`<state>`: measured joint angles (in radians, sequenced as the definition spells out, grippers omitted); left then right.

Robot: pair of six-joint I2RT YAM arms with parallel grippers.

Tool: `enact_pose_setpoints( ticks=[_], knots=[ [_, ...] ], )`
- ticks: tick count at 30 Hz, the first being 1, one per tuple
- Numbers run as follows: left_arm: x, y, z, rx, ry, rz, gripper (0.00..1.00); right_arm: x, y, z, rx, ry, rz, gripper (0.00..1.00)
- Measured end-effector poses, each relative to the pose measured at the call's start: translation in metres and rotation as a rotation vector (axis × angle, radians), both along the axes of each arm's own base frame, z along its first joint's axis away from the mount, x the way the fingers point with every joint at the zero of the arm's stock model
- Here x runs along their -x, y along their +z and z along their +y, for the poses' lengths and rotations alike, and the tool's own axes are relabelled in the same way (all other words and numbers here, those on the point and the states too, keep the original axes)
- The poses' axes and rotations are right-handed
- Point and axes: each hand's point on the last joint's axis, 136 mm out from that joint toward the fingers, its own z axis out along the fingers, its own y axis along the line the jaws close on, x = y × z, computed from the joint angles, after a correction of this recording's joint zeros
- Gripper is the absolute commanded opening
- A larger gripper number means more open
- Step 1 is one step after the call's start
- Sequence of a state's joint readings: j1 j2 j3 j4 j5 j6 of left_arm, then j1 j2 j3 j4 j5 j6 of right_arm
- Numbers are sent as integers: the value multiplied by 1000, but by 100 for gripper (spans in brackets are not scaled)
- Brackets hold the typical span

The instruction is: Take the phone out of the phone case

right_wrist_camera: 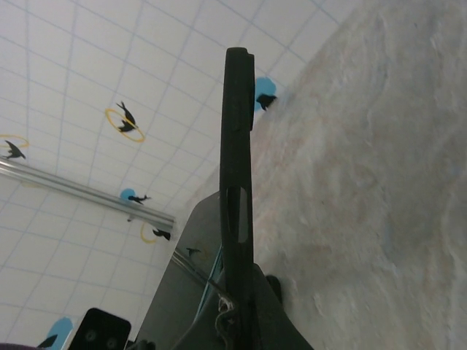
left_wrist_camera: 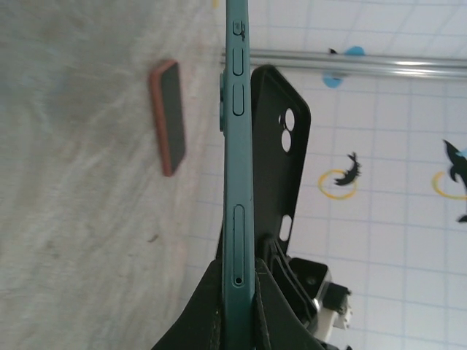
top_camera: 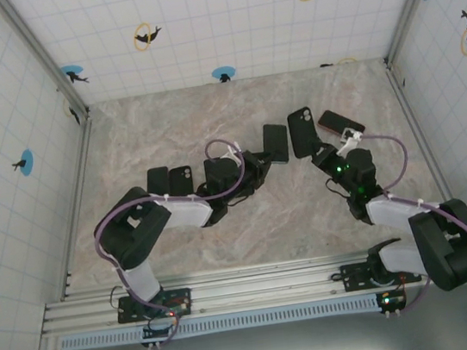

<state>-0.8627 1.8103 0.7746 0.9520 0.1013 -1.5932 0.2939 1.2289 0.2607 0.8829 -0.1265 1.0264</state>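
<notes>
Left gripper (left_wrist_camera: 238,281): jaws closed tight on the lower end of the phone (left_wrist_camera: 238,146), one dark finger (left_wrist_camera: 204,310) pressed to each face. In the left wrist view the phone is a teal handset seen edge-on, side buttons facing the camera. It stands clear of the table (top_camera: 167,132).

Right gripper (right_wrist_camera: 238,313): jaws likewise closed, clamped on the lower end of the phone case (right_wrist_camera: 236,146). The case is black and seen edge-on in the right wrist view.

Relation of the two items: in the overhead view the phone (top_camera: 275,143) and the phone case (top_camera: 301,131) are side by side at mid-table, near each other with a narrow gap between, each at the tip of its own gripper (left (top_camera: 258,164), right (top_camera: 323,155)). The left wrist view shows the case (left_wrist_camera: 281,146) empty, its camera cut-outs open to the tiled wall (left_wrist_camera: 394,109) behind. The phone is out of the case.

Surroundings: a salmon-edged handset (top_camera: 341,121) lies flat on the table just right of the case, untouched. Two dark slabs (top_camera: 169,180) lie side by side on the table beside the left arm; whether they are phones or cases cannot be determined.
</notes>
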Motion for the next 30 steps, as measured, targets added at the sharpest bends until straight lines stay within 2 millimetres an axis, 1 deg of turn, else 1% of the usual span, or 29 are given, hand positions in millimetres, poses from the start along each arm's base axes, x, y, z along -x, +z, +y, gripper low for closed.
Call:
enact_pose_setpoints(
  ticks=[2,6,15,25,30],
  knots=[
    [-1,-13,3,-25,17,18,0,5,-10,-2,-2,-2,30,0],
    [-4,-34,6,-60,35,43,0,13,-21,-7,-4,-11,60,0],
    [-5,-69,11,-111,60,83,0,21,-29,-8,-17,1,85,0],
    [-6,-92,10,-137,66,123,0,25,-35,-10,-29,2,107,0],
    [-10,-90,6,-125,72,125,0,27,-39,-9,-34,8,119,0]
  ],
)
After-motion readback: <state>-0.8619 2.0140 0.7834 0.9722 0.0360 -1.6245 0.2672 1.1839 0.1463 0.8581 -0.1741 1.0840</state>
